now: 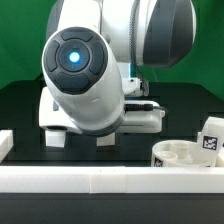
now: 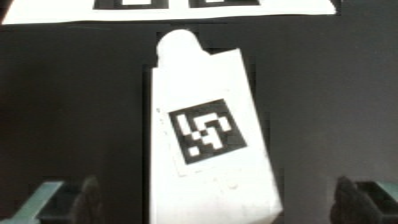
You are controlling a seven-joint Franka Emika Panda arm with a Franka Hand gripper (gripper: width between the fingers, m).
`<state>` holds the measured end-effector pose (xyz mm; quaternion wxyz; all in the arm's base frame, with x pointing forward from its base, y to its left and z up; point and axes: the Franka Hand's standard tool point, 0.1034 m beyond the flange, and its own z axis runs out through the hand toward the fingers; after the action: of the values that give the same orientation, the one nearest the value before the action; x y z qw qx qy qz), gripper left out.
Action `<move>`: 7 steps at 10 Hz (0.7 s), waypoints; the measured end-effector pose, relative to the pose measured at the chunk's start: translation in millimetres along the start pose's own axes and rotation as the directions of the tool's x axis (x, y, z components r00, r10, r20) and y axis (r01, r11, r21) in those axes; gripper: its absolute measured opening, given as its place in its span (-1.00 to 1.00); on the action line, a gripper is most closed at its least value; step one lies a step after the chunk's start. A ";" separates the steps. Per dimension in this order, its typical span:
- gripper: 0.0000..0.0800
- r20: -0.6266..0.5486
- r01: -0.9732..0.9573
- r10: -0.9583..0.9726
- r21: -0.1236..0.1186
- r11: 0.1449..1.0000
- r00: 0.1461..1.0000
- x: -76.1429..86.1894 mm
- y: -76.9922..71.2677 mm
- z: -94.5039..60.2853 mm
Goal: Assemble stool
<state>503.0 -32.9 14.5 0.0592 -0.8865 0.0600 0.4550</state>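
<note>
Exterior view, from its left to its right: one long white rail wall [image 1: 100, 182] is noted along the near edge of the black tabletop [image 1: 20, 105]. One white robot arm [image 1: 85, 80] with a round blue-lit cap fills the middle and hides the surface beneath it. Towards the near corner on the exterior view's right, one round white plastic seat disc [image 1: 178, 155] with open sockets is seen lying flat. One short white blocky upright leg [image 1: 211, 135] is recorded just beside the disc at the right edge. One black-and-white square tag is borne on its facing side. Whether the two touch cannot be told.

Wrist view: one long white blocky leg [image 2: 208, 130] is seen lying flat on the tabletop, with one square black-and-white tag on its upper face. The labels are pattern tags only. The long axis runs away from the gripper [image 2: 208, 205], with the stepped end pointing at the thin flat white marker board [image 2: 178, 10] and stopping short of it. Parts of two markers are counted on that board. The two dark fingers [image 2: 54, 200] are spread wide, one on each side of the leg's near end. They are apart from the leg, and nothing is grasped.
</note>
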 end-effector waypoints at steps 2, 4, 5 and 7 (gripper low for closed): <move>0.32 -0.009 -0.007 0.007 -0.001 1.000 1.000 4.6 1.2 6.4; -0.05 -0.018 -0.009 0.009 -0.002 1.000 1.000 6.9 2.4 9.0; -0.19 -0.019 -0.009 0.009 -0.002 1.000 1.000 7.1 2.4 8.7; -0.19 -0.020 -0.009 0.009 -0.002 1.000 1.000 7.2 2.4 8.2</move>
<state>500.2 -34.4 3.8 0.0558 -0.8908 0.0641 0.4464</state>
